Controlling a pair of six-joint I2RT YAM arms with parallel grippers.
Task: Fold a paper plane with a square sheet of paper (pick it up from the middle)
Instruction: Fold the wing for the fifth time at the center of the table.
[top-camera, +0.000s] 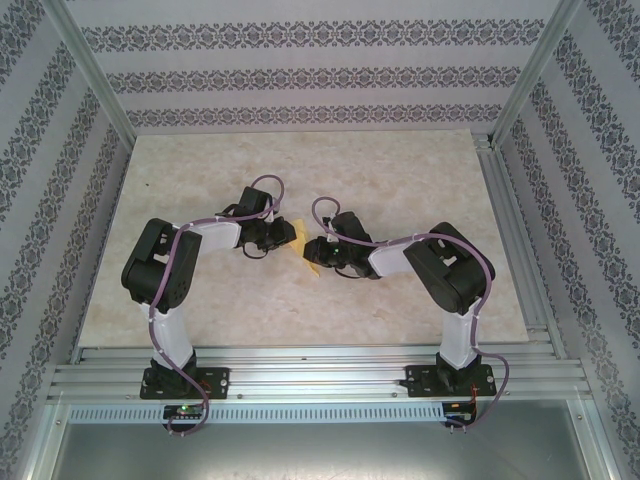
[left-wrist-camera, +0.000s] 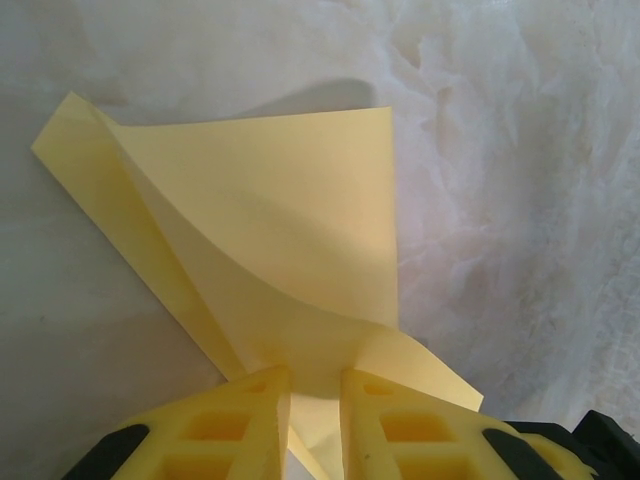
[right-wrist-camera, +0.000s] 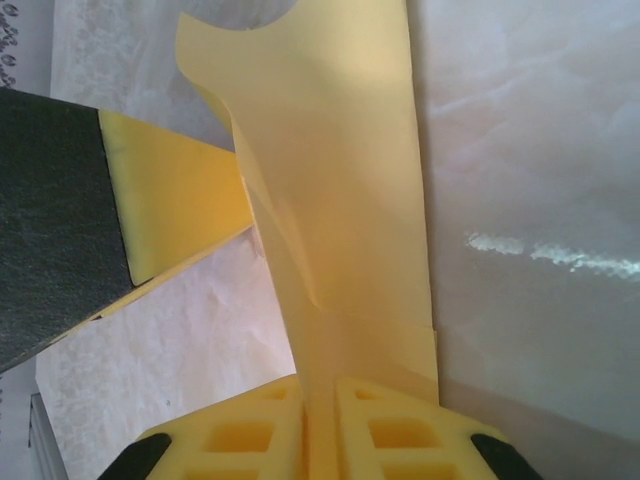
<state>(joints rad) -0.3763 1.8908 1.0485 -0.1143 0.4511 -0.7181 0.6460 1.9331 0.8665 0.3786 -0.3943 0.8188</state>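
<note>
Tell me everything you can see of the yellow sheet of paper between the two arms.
The thin yellow-orange sheet of paper is plain, matte and unprinted. It is partly folded: one flap curls over a lower layer, with a diagonal crease running to a pointed corner. It seems lifted off the pale marbled tabletop, casting a shadow, near the table's middle. The left end effector has its fingers slightly apart around one edge and the right end effector around the opposite end, so it spans between them.

2 grippers (L (left-wrist-camera: 315, 388), R (right-wrist-camera: 318, 392)), 1 yellow paper sheet (left-wrist-camera: 270, 220), 1 table (top-camera: 400, 180).
</note>
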